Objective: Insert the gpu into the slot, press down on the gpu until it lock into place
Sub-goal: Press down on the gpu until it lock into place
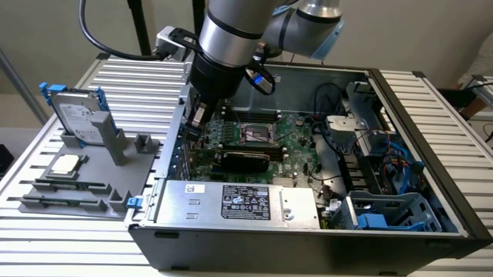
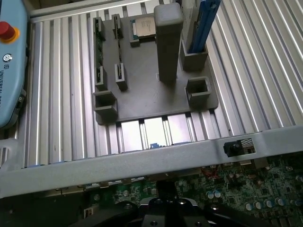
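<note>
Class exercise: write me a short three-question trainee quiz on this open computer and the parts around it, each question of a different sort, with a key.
1. True or false: the computer case lies open, with the green motherboard showing.
2. What stands on the grey fixture outside the case? A) hard drive B) keyboard C) monitor
3. Fill in: the arm reaches into the case on the exterior view's ____ side.

Key: 1 true; 2 A; 3 left.
</note>
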`<action>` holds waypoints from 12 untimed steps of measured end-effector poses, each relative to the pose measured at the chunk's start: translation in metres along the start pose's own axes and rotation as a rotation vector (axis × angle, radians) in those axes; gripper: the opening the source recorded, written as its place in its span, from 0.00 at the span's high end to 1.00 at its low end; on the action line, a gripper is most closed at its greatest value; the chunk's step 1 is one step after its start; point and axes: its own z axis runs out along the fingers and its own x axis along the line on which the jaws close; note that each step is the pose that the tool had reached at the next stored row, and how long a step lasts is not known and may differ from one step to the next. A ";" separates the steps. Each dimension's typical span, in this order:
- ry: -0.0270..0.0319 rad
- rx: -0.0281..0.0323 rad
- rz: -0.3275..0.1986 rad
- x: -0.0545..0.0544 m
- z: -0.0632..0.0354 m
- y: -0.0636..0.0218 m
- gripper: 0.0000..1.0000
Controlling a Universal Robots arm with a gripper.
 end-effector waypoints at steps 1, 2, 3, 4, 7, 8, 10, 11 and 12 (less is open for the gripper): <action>0.0000 0.0000 0.000 0.000 0.0001 0.0002 0.89; 0.0000 0.0000 0.000 0.000 0.0001 0.0004 0.89; 0.0001 -0.0001 0.000 0.000 0.0001 0.0005 0.89; 0.0001 -0.0001 0.000 0.000 0.0002 0.0007 0.89; 0.0005 -0.0010 0.000 -0.001 0.0003 0.0012 0.89; 0.0006 -0.0015 0.000 -0.001 0.0004 0.0015 0.89; 0.0011 -0.0032 0.000 -0.001 0.0004 0.0019 0.89; 0.0011 -0.0035 0.000 -0.001 0.0006 0.0022 0.89; 0.0012 -0.0038 0.000 -0.001 0.0007 0.0026 0.89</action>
